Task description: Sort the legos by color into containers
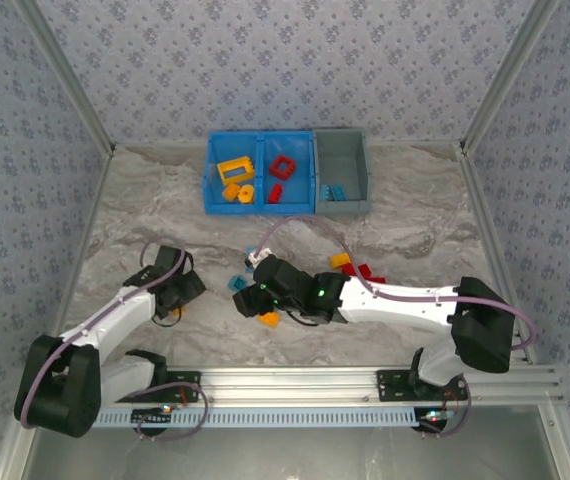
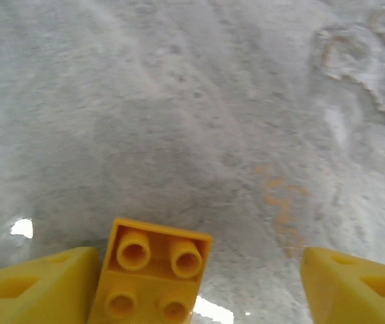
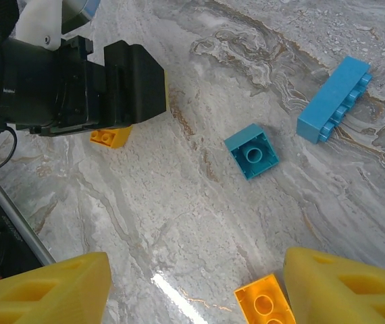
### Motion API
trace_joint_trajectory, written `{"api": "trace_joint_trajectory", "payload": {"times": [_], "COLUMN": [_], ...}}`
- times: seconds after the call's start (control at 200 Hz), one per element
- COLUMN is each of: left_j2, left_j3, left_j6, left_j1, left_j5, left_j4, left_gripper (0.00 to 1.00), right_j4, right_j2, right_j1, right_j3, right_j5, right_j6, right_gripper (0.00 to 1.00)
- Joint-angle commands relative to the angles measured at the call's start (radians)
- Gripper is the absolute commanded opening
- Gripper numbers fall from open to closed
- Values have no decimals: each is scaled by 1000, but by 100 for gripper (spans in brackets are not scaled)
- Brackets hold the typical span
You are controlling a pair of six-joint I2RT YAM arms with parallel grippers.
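- Yellow studded plastic brick (image 2: 153, 273), bottom edge, against one of the spread left fingers (image 2: 37, 287), ungripped; bare marbled surface (image 2: 192, 101) above.
- Right fingers (image 3: 344, 283) wide apart, empty.

A row of three joined plastic bins, two blue and one grey (image 1: 343, 160), stands at the far middle of the grey marbled table (image 1: 415, 230). The left bin holds a yellow square frame (image 1: 233, 170) and a round yellow piece (image 1: 244, 193), the middle one a red square frame (image 1: 284, 166) and a red brick (image 1: 275, 193), and the right one blue bricks (image 1: 336, 191). Nearer, a yellow studded brick (image 2: 152, 270) lies between the left gripper's (image 1: 187, 288) fingers, just beside one of them. An orange studded brick (image 3: 265, 307) lies between the right gripper's (image 3: 196, 270) fingers, and a long blue brick (image 3: 334, 98) lies behind the right gripper and a small teal brick (image 3: 253, 150) between the two grippers.
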Motion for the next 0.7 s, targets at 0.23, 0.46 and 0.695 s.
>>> {"api": "trace_joint_trajectory", "payload": {"times": [0.23,0.46,0.695], "left_j2": [40,128,168], "left_j3": [71,116,130], "left_j6": [28,61,63], "left_j1": [-1,-54,-76], "left_j5": [15,12,1], "left_j4": [-148,-161,-145], "left_gripper": [67,64,33], "right_j4": [8,3,13], "right_j2": [27,33,18], "right_j1": [-4,-5,-2], "right_j3": [33,39,32], "right_j5": [-2,1,2], "right_j6": [22,29,39], "right_gripper": [70,70,70]}}
